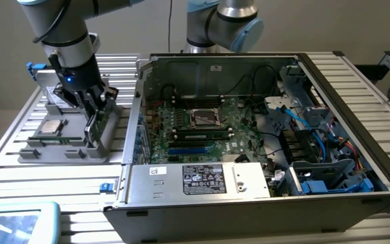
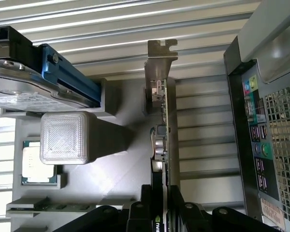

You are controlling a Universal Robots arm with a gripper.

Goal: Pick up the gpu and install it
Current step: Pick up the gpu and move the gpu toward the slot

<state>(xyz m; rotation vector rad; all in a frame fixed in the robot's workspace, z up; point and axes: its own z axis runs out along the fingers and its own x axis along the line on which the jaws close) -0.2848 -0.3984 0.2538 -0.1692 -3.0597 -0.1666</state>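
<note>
The gpu (image 2: 165, 121) is a thin card seen edge-on, its metal bracket (image 2: 160, 52) at the far end. My gripper (image 2: 160, 215) has one black finger on each side of the card and is shut on it. In the exterior view my gripper (image 1: 95, 109) points down over the grey parts holder (image 1: 66, 152) at that view's left, where the gpu (image 1: 92, 127) stands on edge. The open computer case (image 1: 337, 101) lies at that view's right, with the motherboard (image 1: 202, 122) and its blue slot (image 1: 191, 150) exposed.
On the holder are a square silver CPU chip (image 1: 49, 127) (image 2: 36, 166) and a hard drive with blue rails (image 2: 34, 87). A raised grey block (image 2: 65, 137) stands beside the card. The case's rear port panel (image 2: 258, 140) is close by. A slatted metal table (image 1: 19, 178) carries everything.
</note>
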